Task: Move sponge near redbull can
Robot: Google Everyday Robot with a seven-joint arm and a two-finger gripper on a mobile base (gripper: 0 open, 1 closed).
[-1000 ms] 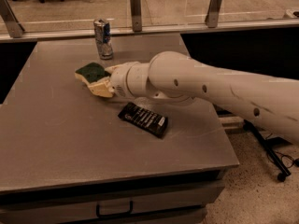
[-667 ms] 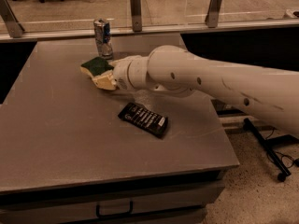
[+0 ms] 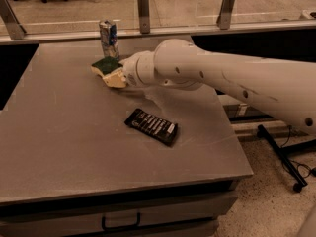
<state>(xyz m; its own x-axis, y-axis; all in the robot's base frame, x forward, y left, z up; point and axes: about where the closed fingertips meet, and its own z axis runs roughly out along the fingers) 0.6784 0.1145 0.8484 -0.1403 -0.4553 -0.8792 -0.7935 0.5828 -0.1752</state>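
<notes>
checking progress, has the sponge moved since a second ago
Yes. The sponge, at the gripper, has shifted back and slightly right, closer to the redbull can, which stands where it did near the far edge of the table.

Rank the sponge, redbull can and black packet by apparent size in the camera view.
Largest: black packet, nearest the camera.
Then sponge and redbull can, too alike to rank: the can stands farther back, and the tool at the sponge hides part of it.
</notes>
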